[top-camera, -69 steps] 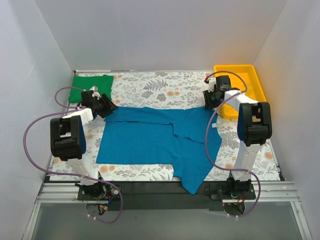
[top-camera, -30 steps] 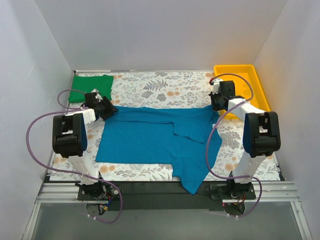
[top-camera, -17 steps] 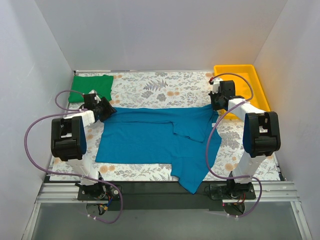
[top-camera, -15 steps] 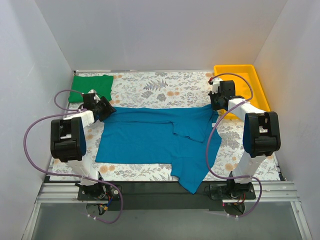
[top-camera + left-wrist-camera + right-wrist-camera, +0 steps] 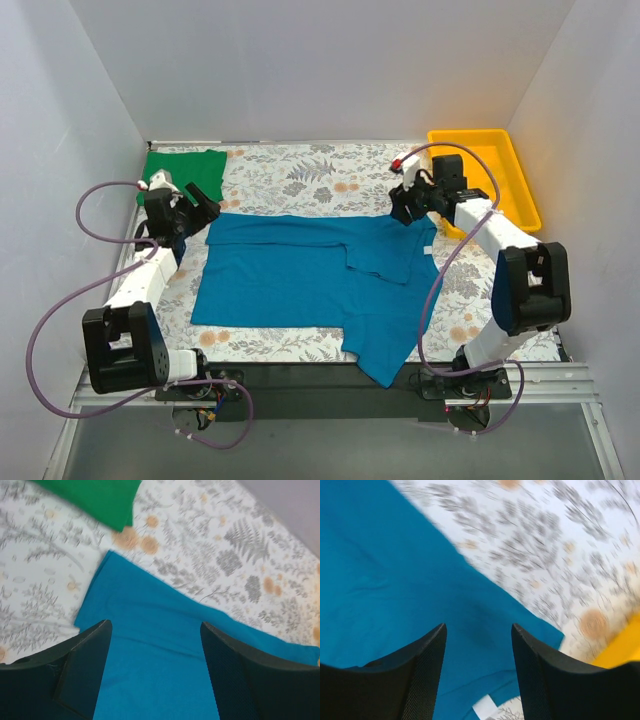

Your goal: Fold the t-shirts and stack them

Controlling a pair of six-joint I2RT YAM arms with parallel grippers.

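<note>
The teal-blue t-shirt [image 5: 300, 270] lies partly folded on the floral table cover, one part hanging over the near edge. It fills part of the left wrist view [image 5: 165, 650] and part of the right wrist view [image 5: 395, 580]. The green t-shirt [image 5: 185, 170] lies folded at the far left corner and shows in the left wrist view [image 5: 95, 497]. My left gripper [image 5: 205, 208] is open and empty above the teal shirt's far left corner [image 5: 155, 630]. My right gripper [image 5: 400, 205] is open and empty above its far right corner [image 5: 479, 630].
A yellow plastic tray [image 5: 505, 165] stands at the far right, behind my right arm; its edge shows in the right wrist view [image 5: 625, 650]. White walls close in the table on three sides. Cables loop from both arms.
Both grippers have let go of the teal shirt's far edge and lifted off it. The left arm has swung out to the left; the right wrist has shifted left.
</note>
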